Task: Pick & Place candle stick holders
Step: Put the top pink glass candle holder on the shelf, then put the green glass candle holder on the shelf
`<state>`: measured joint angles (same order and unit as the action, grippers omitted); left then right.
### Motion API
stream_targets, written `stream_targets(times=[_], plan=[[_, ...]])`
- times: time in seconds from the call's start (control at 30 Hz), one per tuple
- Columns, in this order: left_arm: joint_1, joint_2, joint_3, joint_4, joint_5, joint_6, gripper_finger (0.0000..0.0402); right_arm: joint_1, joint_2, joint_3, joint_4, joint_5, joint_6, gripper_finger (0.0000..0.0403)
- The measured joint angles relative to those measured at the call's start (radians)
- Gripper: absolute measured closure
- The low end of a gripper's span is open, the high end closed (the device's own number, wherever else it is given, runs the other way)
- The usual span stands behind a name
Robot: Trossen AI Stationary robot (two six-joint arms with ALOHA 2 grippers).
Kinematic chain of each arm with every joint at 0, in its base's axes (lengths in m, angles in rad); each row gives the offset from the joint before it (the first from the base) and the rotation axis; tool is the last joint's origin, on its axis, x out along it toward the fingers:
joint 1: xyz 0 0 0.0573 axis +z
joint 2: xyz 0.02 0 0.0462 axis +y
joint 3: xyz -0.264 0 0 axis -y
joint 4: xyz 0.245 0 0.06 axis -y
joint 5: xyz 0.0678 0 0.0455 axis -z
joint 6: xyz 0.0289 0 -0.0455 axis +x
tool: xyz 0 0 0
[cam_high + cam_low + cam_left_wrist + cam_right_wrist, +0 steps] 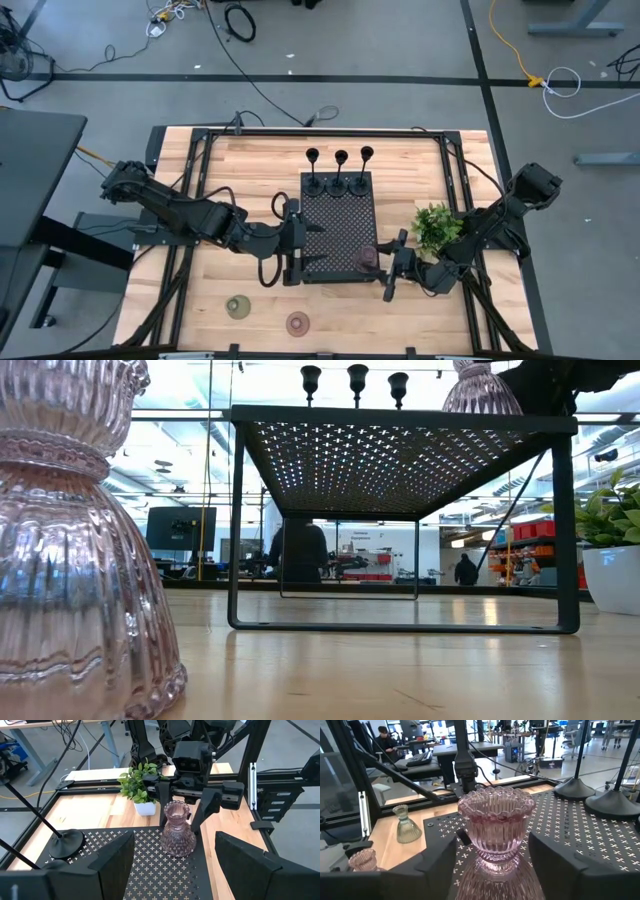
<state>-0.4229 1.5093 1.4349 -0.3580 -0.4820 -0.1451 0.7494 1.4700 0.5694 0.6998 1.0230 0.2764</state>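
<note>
Wrist view shows right claw [200,812] open around pinkish holder [177,829], like overhead.

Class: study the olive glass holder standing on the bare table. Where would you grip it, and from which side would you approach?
Grip the olive candle holder at its narrow waist, between the flared cup and the wide skirt, coming in level from the side. It stands upright, and the flare above should stop a pincer sliding off. Its ribbed glass may be slippery.
</note>
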Motion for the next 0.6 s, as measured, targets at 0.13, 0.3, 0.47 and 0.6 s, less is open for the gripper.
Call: stream_targets(times=[0.13,0.3,0.47,0.6], plan=[[0.0,0.0,0.0,0.0,0.0,0.0,0.0126,0.0,0.0,0.0,0.001,-0.012,-0.002,0.0146],[0.0,0.0,0.0,0.0,0.0,0.0,0.0126,0.0,0.0,0.0,0.022,-0.021,-0.045,0.0148],[-0.012,0.0,0.0,-0.017,0.012,-0.001,0.0126,0.001,0.0,0.0,0.069,-0.02,-0.102,0.0156],[-0.037,0.0,0.0,-0.024,0.006,-0.016,0.0126,0.001,-0.001,0.0,0.079,-0.02,-0.124,0.0159]])
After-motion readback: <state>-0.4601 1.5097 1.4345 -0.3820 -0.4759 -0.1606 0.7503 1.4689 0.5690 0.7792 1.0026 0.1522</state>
